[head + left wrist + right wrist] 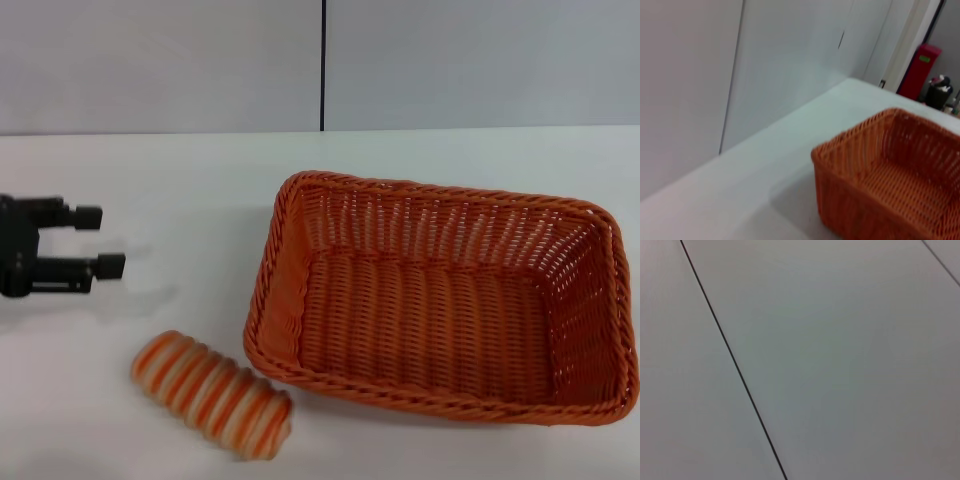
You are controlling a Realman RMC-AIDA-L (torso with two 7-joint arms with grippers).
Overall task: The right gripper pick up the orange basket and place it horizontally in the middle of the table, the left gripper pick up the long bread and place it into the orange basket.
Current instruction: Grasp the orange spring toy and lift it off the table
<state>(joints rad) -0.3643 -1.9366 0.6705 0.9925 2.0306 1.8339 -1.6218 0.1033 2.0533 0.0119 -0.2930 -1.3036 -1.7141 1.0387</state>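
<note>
At the left edge of the head view, the left gripper [108,240] hovers over the table [150,190], its two short prongs parted and holding nothing. Nothing lies between it and the long bread [212,393], which rests nearer the front, slanted, its orange and cream ridges facing up. Just beside the loaf, apart from it, sits the orange basket [300,310], long side across, holding nothing. A red bin [920,70] stands far beyond the table.
</note>
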